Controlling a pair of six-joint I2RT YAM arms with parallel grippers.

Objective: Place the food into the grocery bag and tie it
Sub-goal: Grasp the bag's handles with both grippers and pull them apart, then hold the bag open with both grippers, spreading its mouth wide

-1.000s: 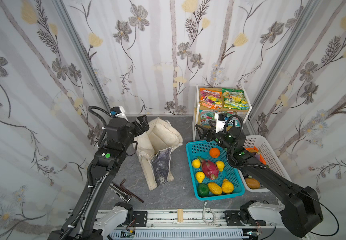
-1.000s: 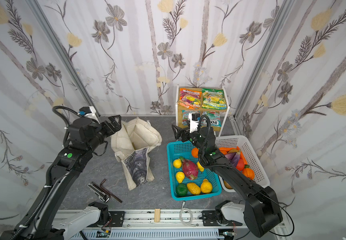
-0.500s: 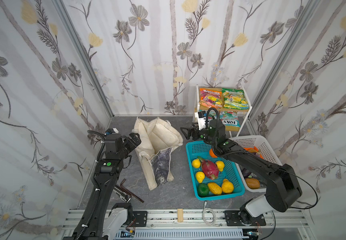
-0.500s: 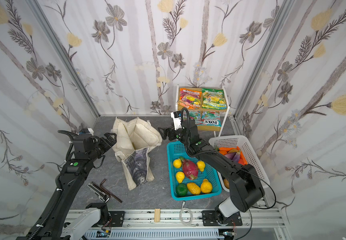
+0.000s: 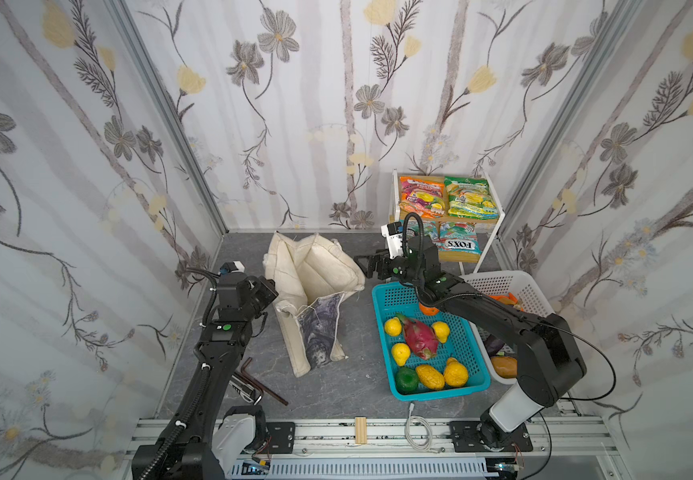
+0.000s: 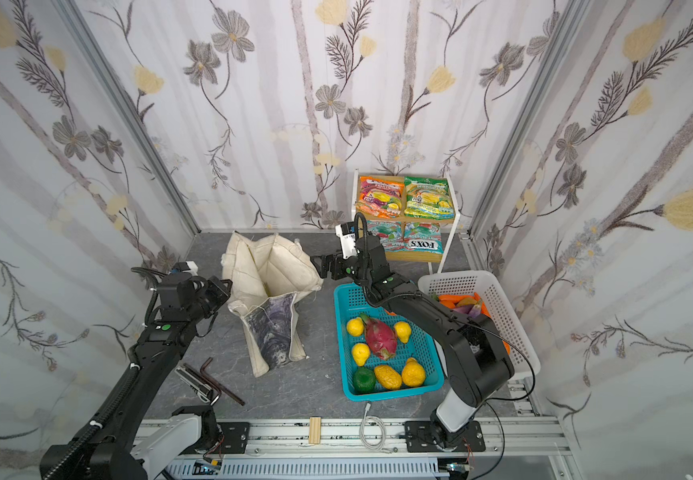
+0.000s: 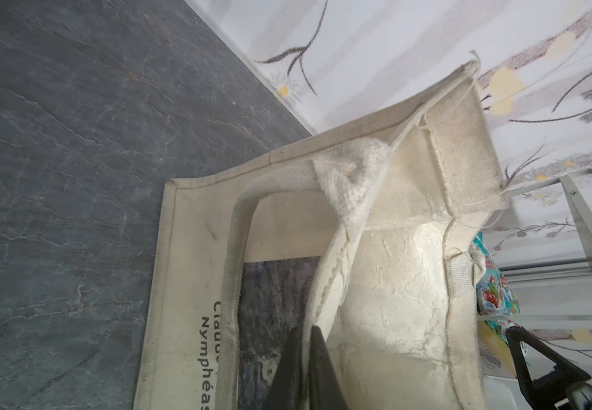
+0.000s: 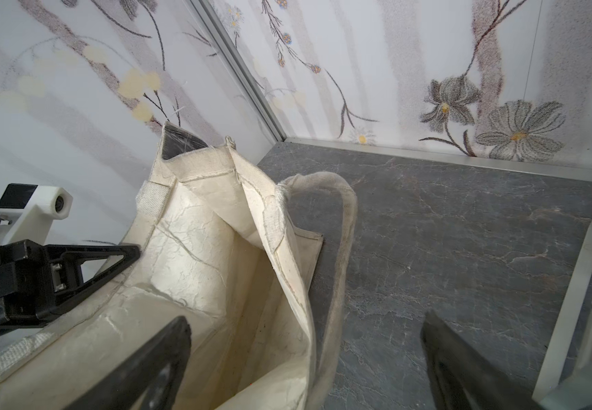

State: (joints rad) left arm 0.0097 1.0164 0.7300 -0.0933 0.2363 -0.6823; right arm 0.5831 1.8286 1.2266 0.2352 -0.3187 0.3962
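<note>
Both left jaws pinch the grocery bag (image 7: 393, 284) rim.

One tote (image 5: 319, 270), two baskets (image 5: 440, 392), four snack packets (image 5: 421, 199), one dragon fruit (image 5: 419, 338), perhaps five yellow fruits (image 5: 400, 353), one green fruit (image 5: 407, 379).

Cream tote (image 5: 316, 272) gapes upright — dragon fruit (image 5: 417, 337) outside.
</note>
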